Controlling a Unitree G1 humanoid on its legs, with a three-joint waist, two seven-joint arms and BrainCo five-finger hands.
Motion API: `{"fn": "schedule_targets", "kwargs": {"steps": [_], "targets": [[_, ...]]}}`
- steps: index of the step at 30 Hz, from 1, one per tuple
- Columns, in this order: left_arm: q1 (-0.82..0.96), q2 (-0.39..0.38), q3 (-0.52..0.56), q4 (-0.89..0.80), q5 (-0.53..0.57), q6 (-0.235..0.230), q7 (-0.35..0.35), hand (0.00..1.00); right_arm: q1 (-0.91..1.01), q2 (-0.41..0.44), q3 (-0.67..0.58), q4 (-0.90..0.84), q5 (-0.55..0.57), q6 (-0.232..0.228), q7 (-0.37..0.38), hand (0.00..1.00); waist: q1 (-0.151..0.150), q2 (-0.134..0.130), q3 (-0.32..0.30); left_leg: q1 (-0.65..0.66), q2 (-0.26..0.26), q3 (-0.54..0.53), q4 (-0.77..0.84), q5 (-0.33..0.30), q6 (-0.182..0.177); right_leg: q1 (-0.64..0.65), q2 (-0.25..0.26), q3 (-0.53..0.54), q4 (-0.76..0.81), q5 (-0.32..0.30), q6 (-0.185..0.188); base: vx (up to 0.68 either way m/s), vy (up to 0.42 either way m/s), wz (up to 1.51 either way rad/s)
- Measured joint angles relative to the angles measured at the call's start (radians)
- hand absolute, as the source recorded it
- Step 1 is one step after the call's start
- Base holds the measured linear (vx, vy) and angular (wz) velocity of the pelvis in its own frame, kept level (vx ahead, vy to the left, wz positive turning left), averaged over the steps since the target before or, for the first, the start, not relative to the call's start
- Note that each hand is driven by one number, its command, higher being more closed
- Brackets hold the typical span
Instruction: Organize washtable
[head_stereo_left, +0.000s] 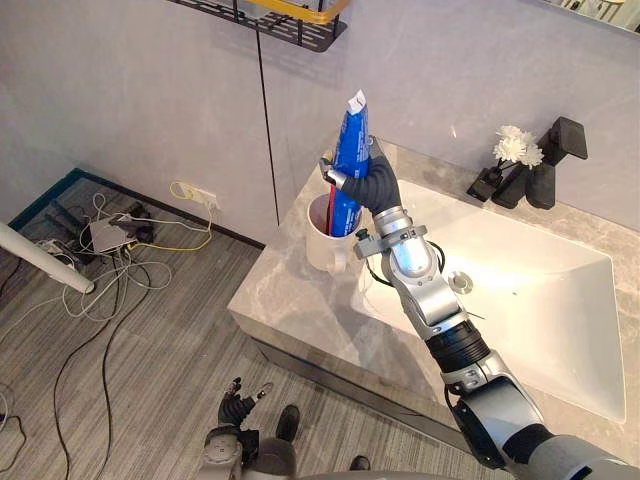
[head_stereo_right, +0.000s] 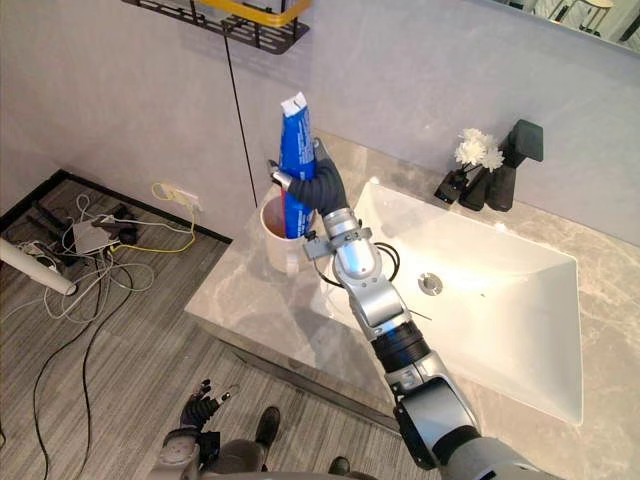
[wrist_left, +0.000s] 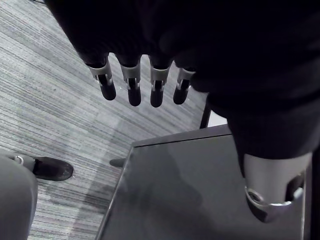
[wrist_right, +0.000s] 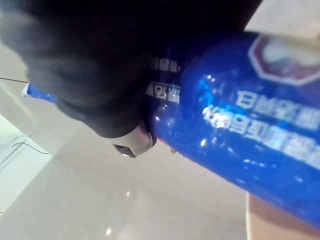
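One arm is stretched out. The right arm comes in from the lower right and reaches diagonally over the near-left corner of the sink (head_stereo_left: 560, 300), with the forearm raised and the wrist bent towards the wall. The right hand (head_stereo_left: 374, 186) has its fingers and thumb curled round the middle of the blue toothpaste tube (head_stereo_left: 351, 140) and grips it firmly. In the right wrist view the tube's glossy blue body (wrist_right: 240, 140) lies just beside the hand's dark cover.

The tube stands nearly upright with its crimped white end on top. Its lower end dips below the rim of the white cup (head_stereo_left: 320, 248), which sits on the grey marble countertop (head_stereo_left: 285, 300) just left of the basin. A thin red item (head_stereo_left: 329, 207) also stands in the cup, but what it is cannot be made out.

The left hand (head_stereo_left: 238, 406) hangs low over the striped grey floor beside the counter's front edge. Its fingers (wrist_left: 131, 85) are fully spread, with nothing in them.

At the back of the sink is a black faucet (head_stereo_left: 548, 165) — a small white flower (head_stereo_left: 518, 147) sits just beside it. A black wire shelf (head_stereo_left: 290, 22) with a yellow item on it hangs on the wall above the cup.
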Motion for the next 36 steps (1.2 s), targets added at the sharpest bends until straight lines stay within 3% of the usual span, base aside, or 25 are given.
{"fn": "schedule_targets", "kwargs": {"steps": [21,22,36], "targets": [[0.0,-0.003,-0.014,0.015,-0.002,0.0,-0.006,0.0,0.08,0.019,0.019,-0.028,-0.021,0.002,0.013,1.0,-0.004,0.02,-0.009,0.001,-0.002,-0.003,0.0,0.0,0.0,0.0,-0.001,-0.004,0.0,0.0,0.0,0.0,0.0,0.0],[0.0,-0.003,-0.019,0.015,-0.001,-0.001,-0.01,0.0,0.081,0.02,0.019,-0.028,-0.022,0.002,0.012,0.0,-0.003,0.022,-0.01,0.001,-0.003,-0.003,0.0,0.0,0.0,0.0,-0.001,-0.004,0.0,0.0,0.0,0.0,0.0,0.0],[0.0,-0.002,-0.019,0.016,-0.001,0.0,-0.019,0.0,0.113,0.033,0.018,-0.035,-0.06,0.002,-0.006,0.0,-0.009,0.022,-0.01,0.002,-0.002,-0.003,0.0,0.0,0.0,0.0,-0.001,-0.004,0.0,0.0,0.0,0.0,0.0,0.0]]}}
